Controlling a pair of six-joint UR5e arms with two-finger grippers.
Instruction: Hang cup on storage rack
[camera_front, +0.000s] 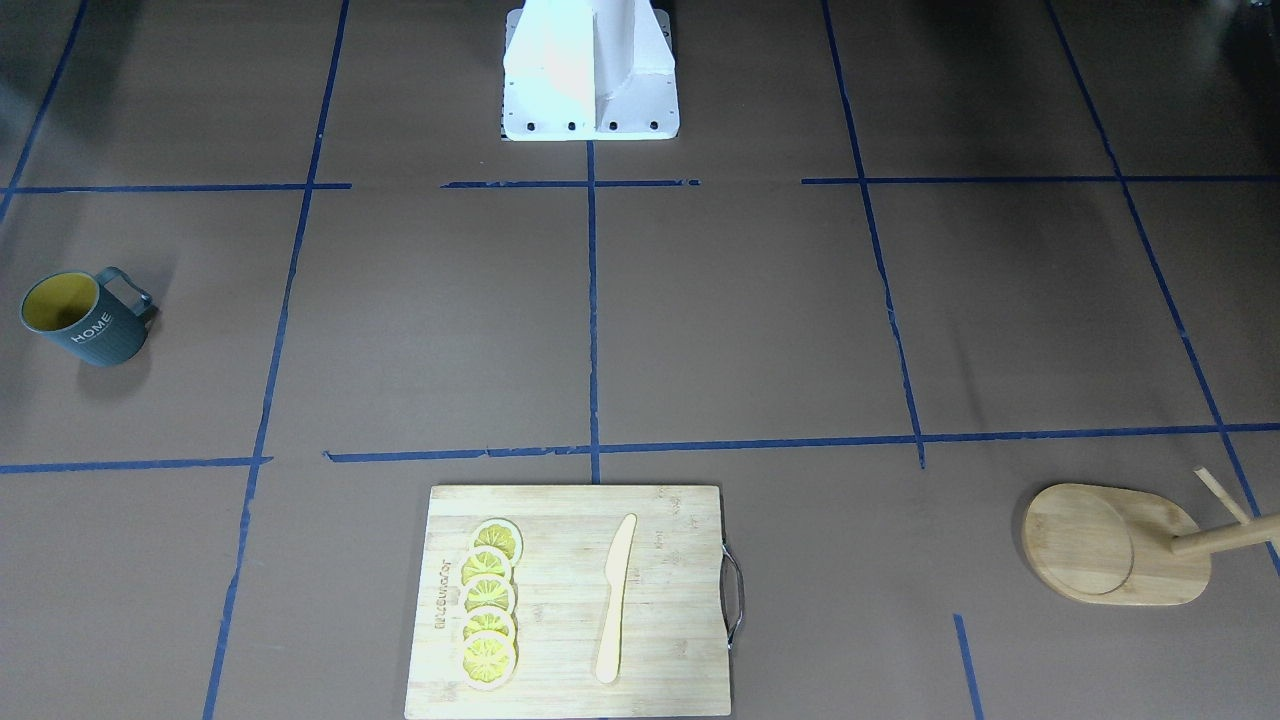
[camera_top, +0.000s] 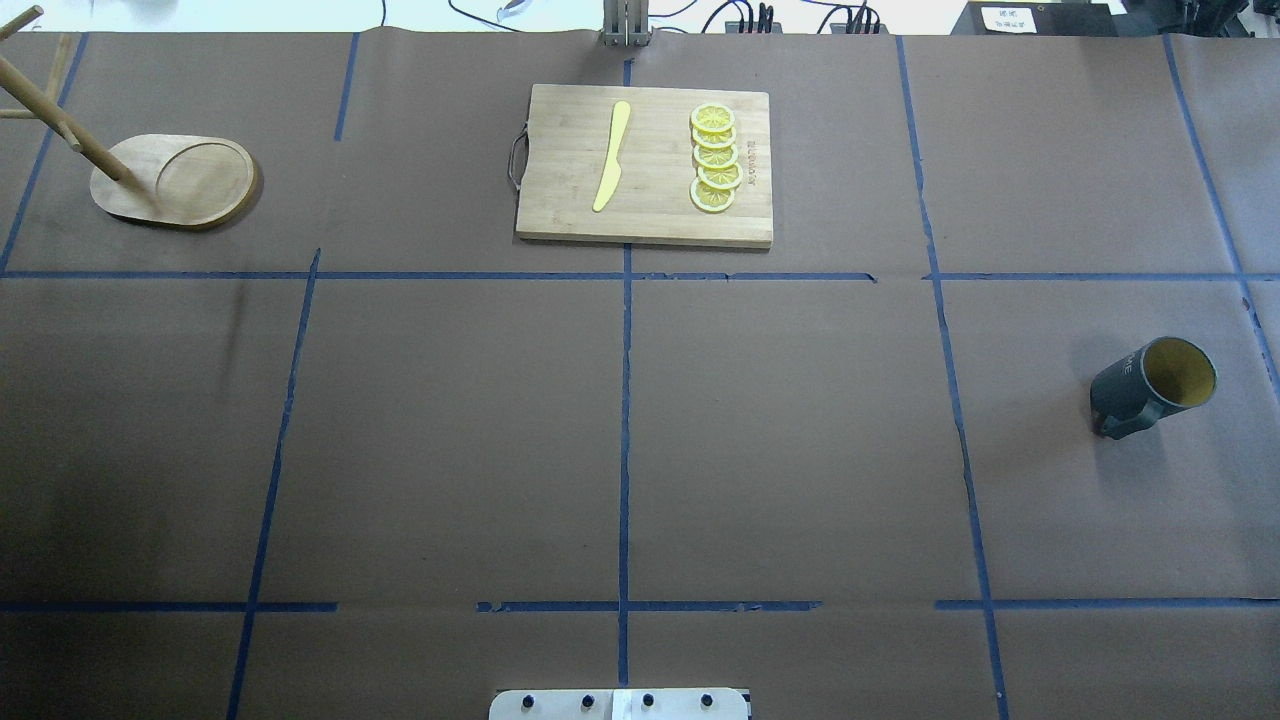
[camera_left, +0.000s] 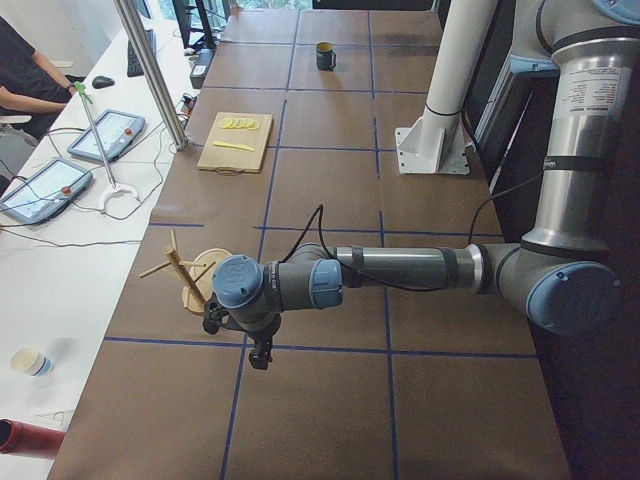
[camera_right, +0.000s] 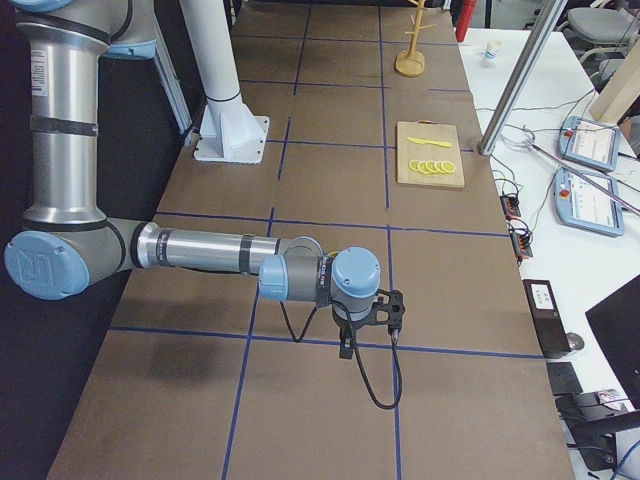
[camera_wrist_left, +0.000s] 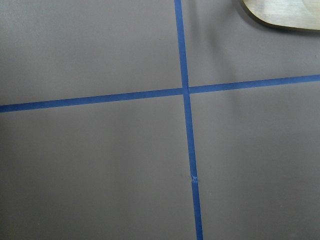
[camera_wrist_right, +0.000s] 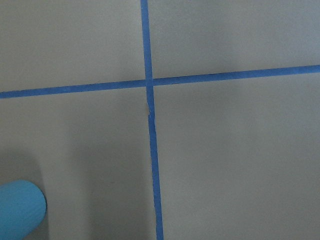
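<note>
On the robot's right end of the counter (camera_top: 450, 430) stands the cup (camera_top: 1150, 385), upright on the brown paper. Its yellow inside shows and its handle is turned toward the robot's side. At the opposite end, in the far left corner from the robot, the rack (camera_top: 175, 180) stands upright on its oval base, well apart from the cup, its post and pegs bare.

Between them, at the far edge and in line with the robot's base (camera_front: 590, 70), lies a board (camera_top: 560, 150). It carries a row of overlapping lemon slices (camera_top: 715, 160) and a pale knife (camera_top: 612, 155) that lie apart, the knife on the robot's left of the slices.

Only the side views show the arms. The left arm reaches out level over the counter, its hand (camera_left: 259, 355) pointing down above the paper near the rack, touching nothing. That hand is open. The left wrist view shows crossed blue tape and a corner of the rack's base at the top right.

The right arm also reaches out level, its hand (camera_right: 346, 345) pointing down over a tape line with a cable looped below it. That hand is open too. The right wrist view shows crossed tape.
</note>
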